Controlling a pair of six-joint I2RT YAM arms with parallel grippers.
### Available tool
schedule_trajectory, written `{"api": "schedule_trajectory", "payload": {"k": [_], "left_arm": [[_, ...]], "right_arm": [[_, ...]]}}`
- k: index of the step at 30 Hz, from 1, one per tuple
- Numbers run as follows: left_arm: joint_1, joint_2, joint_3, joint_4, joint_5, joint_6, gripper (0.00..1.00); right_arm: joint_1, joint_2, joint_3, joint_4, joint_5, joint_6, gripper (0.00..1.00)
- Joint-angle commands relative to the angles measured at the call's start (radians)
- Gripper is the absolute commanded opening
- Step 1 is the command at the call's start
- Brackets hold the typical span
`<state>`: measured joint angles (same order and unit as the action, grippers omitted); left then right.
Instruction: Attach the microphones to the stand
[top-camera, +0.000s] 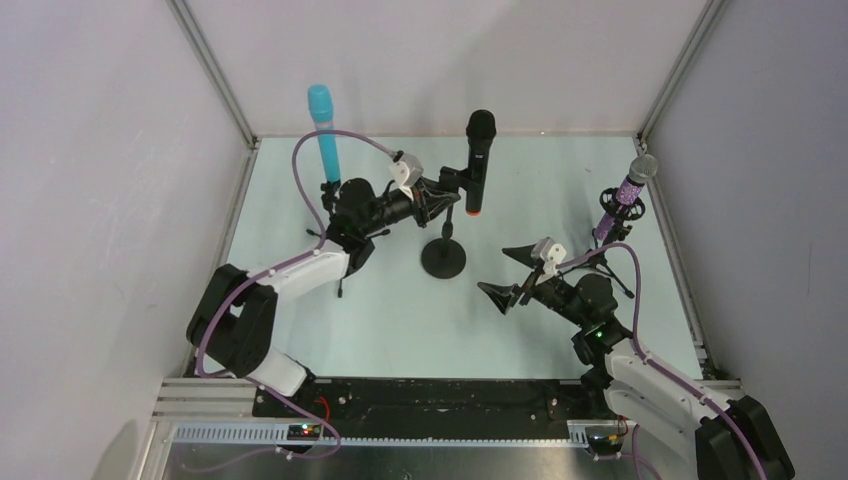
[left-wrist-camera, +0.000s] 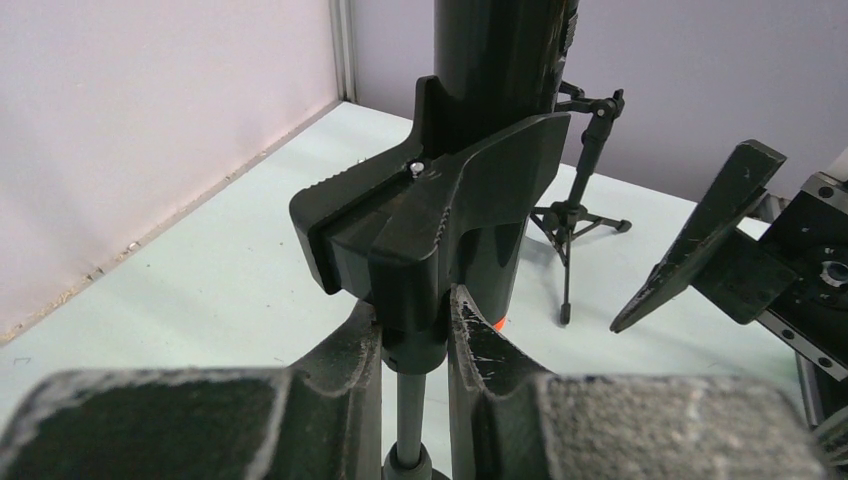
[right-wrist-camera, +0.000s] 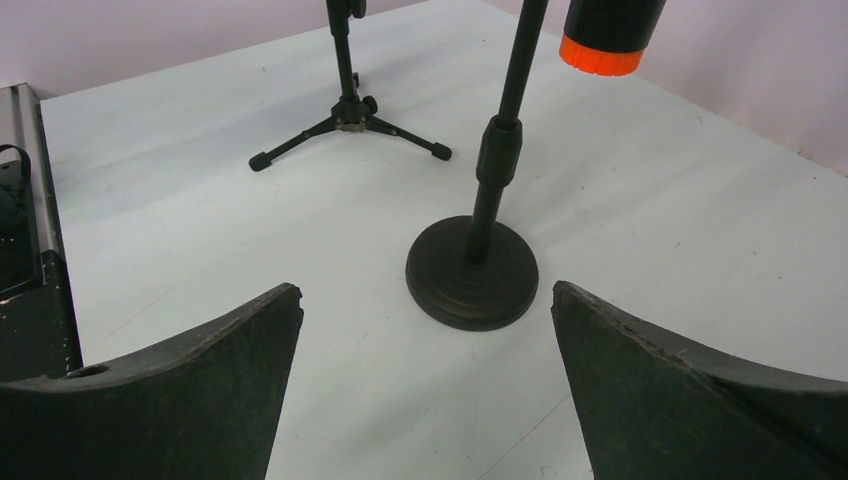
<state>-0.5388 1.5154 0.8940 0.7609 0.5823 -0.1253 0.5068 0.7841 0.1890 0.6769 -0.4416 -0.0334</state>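
The black microphone with an orange end (top-camera: 480, 150) stands upright in the clip (left-wrist-camera: 440, 220) of a round-base stand (top-camera: 443, 258). My left gripper (top-camera: 441, 193) is shut on the stand's neck just under the clip; in the left wrist view its fingers (left-wrist-camera: 350, 360) press that joint from both sides. The cyan microphone (top-camera: 323, 130) stands upright on a tripod stand behind my left arm. The glittery purple microphone (top-camera: 630, 185) sits tilted on a tripod stand at the right. My right gripper (top-camera: 512, 272) is open and empty, facing the round base (right-wrist-camera: 471, 272).
The cyan mic's tripod legs (right-wrist-camera: 345, 115) spread on the table beyond the round base. The purple mic's tripod (left-wrist-camera: 585, 200) stands to the right of the clip. The enclosure walls close the back and sides.
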Motion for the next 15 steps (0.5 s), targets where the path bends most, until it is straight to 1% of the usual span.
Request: {"api": "schedule_trajectory", "payload": {"k": [1,6,8,10,12,14,15], "left_arm": [[0.011,0.011,0.038,0.240,0.014,0.014,0.00],[0.019,0.040,-0.018,0.336,0.018,-0.023,0.00],[0.022,0.045,-0.038,0.368,0.012,-0.042,0.02],[0.027,0.046,-0.058,0.395,0.005,-0.059,0.11],[0.030,0.044,-0.076,0.413,-0.001,-0.070,0.26],[0.030,0.039,-0.091,0.419,-0.004,-0.070,0.36],[0.030,0.035,-0.100,0.420,-0.006,-0.068,0.38]], "right_arm": [[-0.006,0.002,-0.007,0.023,0.012,0.007,0.99],[-0.008,0.013,-0.009,0.031,0.010,0.007,0.99],[-0.008,0.016,-0.010,0.032,0.009,0.007,0.99],[-0.008,0.017,-0.010,0.033,0.008,0.007,0.99],[-0.008,0.019,-0.009,0.035,0.007,0.007,0.99],[-0.008,0.020,-0.009,0.037,0.008,0.008,1.00],[-0.008,0.022,-0.010,0.040,0.009,0.011,0.99]]}}
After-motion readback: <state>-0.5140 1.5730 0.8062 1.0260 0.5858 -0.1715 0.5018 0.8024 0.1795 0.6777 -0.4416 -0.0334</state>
